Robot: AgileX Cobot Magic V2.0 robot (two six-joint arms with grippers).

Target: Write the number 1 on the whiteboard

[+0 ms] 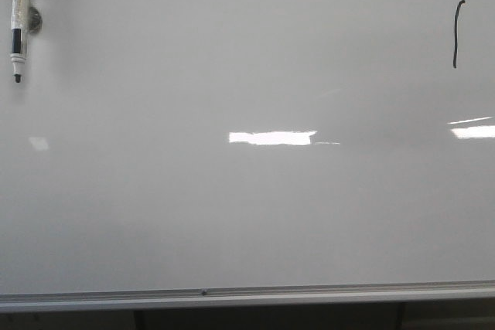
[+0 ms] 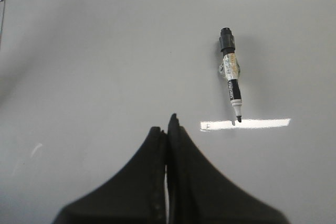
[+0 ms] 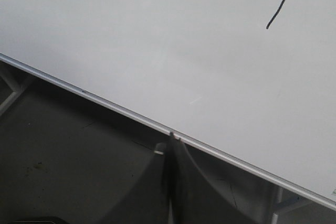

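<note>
The whiteboard [image 1: 232,214] is large, glossy and white with a silver-grey frame edge [image 1: 232,294] along its near side. The number 1 [image 1: 457,34], a thin black stroke with a small hook at top, stands at the far right; it also shows in the right wrist view [image 3: 284,1]. A black-capped white marker pen [image 1: 19,21] lies on the board at the far left, also in the left wrist view [image 2: 231,74]. My left gripper [image 2: 167,127] is shut and empty above the board, apart from the pen. My right gripper [image 3: 172,139] is shut and empty, at the board's frame edge [image 3: 105,99].
Bright rectangular light reflections [image 1: 272,137] lie on the board's middle and right. Below the near frame edge there is dark floor [image 3: 63,171] with frame legs. Neither arm shows in the front view.
</note>
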